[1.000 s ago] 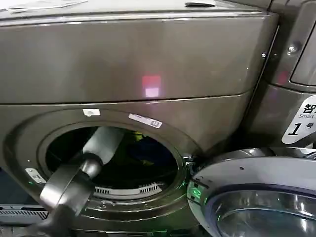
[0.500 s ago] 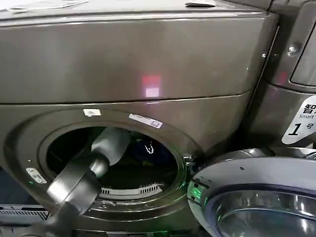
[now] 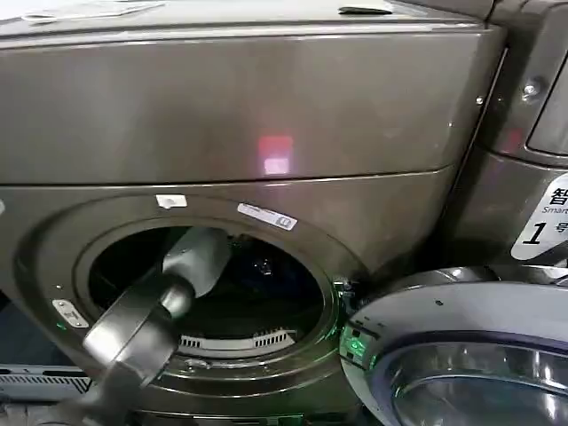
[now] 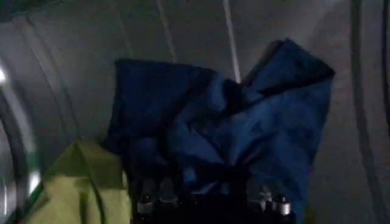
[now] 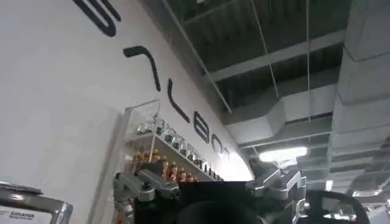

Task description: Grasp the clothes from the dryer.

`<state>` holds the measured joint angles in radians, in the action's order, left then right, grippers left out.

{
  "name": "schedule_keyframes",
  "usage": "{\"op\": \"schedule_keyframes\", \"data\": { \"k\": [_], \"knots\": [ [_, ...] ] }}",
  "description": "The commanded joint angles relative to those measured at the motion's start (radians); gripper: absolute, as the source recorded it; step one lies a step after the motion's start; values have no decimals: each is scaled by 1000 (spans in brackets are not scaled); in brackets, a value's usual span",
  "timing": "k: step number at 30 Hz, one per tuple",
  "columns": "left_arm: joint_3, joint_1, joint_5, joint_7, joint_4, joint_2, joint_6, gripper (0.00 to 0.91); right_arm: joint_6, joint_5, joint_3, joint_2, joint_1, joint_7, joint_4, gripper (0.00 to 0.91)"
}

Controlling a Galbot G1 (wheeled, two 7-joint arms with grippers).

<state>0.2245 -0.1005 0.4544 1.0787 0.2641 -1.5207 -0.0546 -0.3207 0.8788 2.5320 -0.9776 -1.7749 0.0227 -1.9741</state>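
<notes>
The bronze-grey dryer (image 3: 266, 106) stands with its round door (image 3: 461, 355) swung open at the lower right. The left arm (image 3: 155, 302) slants up from the lower left through the porthole into the dark drum. Inside lie the clothes (image 4: 225, 134): navy fabric bunched against the drum wall, lime fabric beside it. The left gripper (image 4: 210, 198) has its fingers spread, tips at the navy fabric's lower edge. The right gripper (image 5: 210, 185) points toward a ceiling, fingers apart and empty.
</notes>
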Motion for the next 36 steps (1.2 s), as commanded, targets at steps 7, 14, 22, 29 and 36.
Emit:
{"op": "schedule_keyframes", "data": {
  "k": [7, 14, 22, 29, 36],
  "knots": [
    [-305, 161, -207, -313, 235, 47, 39, 0, 18, 1, 11, -15, -9, 1, 13, 907],
    [-509, 464, -338, -616, 708, 90, 77, 0, 25, 1, -2, -28, 9, -9, 9, 907],
    [-671, 747, -439, -1029, 1092, 28, 36, 0, 41, -16, -7, -44, 17, 37, -4, 907],
    [-717, 895, -422, -1162, 1260, 5, -60, 0, 92, -24, -16, -48, 18, 58, -8, 907],
    [-712, 1016, -417, -1195, 1355, -3, -31, 0, 89, -21, -6, -51, 17, 43, -1, 907]
  ]
}}
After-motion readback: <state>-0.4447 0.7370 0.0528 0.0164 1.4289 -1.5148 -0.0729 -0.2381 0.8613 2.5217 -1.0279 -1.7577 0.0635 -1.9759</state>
